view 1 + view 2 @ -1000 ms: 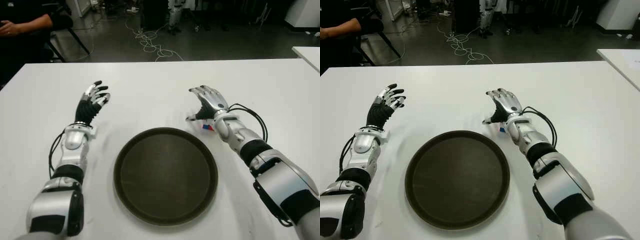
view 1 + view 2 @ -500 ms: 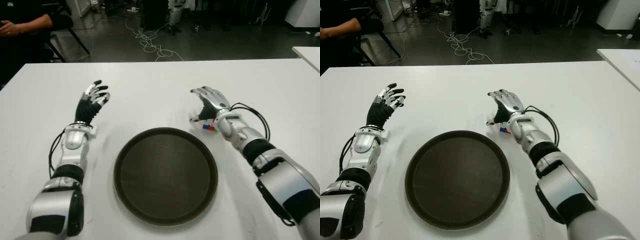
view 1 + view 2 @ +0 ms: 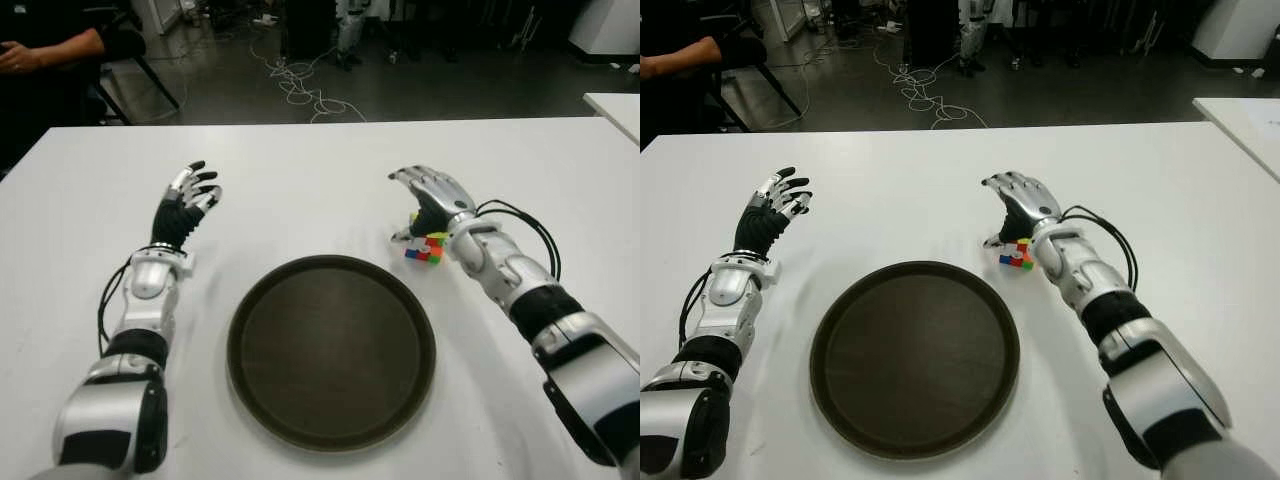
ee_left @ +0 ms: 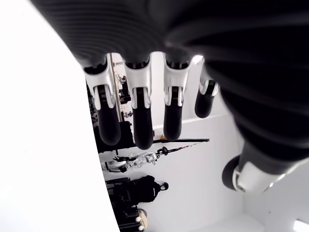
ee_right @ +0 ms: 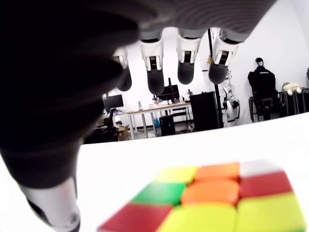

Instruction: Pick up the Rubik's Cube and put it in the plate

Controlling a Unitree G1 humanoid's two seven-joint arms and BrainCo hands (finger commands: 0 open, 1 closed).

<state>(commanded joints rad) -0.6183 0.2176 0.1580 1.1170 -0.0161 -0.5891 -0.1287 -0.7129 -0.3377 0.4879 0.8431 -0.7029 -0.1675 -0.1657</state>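
Note:
The Rubik's Cube (image 3: 425,248) lies on the white table (image 3: 300,190), just off the far right rim of the round dark plate (image 3: 245,320). My right hand (image 3: 420,200) hovers over the cube's far side with its fingers arched and apart, thumb down beside the cube's left face, holding nothing. In the right wrist view the cube (image 5: 212,198) sits below the palm, and the fingertips (image 5: 186,72) stand clear above it. My left hand (image 3: 185,205) shows to the left of the plate, fingers spread and empty.
A seated person's arm (image 3: 50,48) shows beyond the table's far left corner. Cables (image 3: 300,85) lie on the dark floor behind. A second white table (image 3: 615,105) juts in at the right edge.
My right hand has shifted a little to the right, and more of the cube shows beneath it. The left hand has not moved.

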